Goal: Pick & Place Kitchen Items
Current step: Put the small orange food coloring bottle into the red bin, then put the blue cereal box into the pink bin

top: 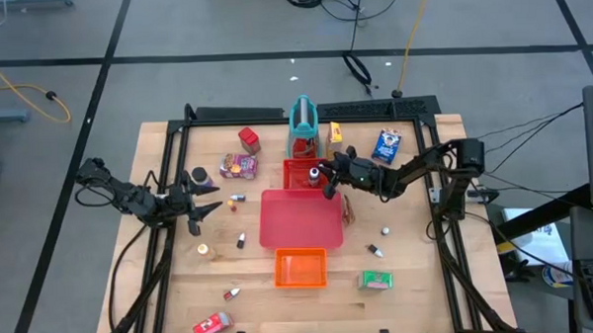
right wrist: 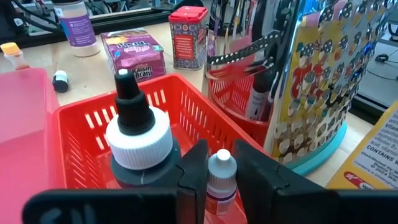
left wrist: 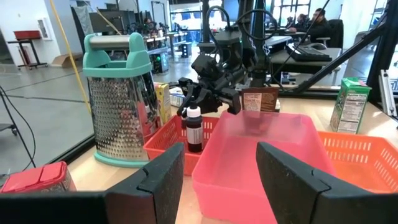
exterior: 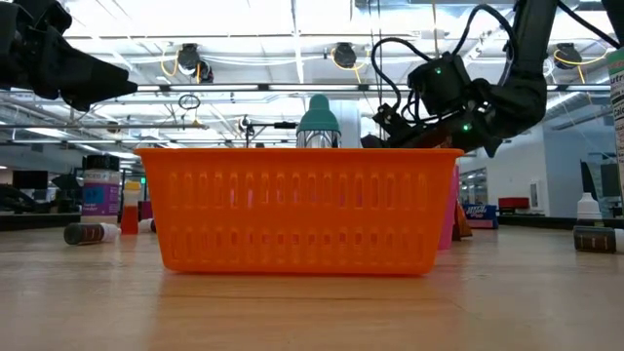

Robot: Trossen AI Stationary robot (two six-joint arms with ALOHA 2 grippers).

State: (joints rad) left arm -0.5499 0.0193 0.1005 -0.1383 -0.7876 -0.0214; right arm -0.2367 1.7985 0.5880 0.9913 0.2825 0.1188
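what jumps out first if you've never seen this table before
The right pincer hangs over the small red basket beside the teal-topped grater, shut on a small white-capped bottle. Mid-table lie a pink tray and an orange basket, with groceries scattered around. The left pincer waits open at the left.

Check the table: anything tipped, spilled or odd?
No spill or damage shows. Several tiny bottles lie on their sides on the wood, one plain in the low view. The right hand holds a small bottle upright over the small red basket; the left hand hangs open, empty.
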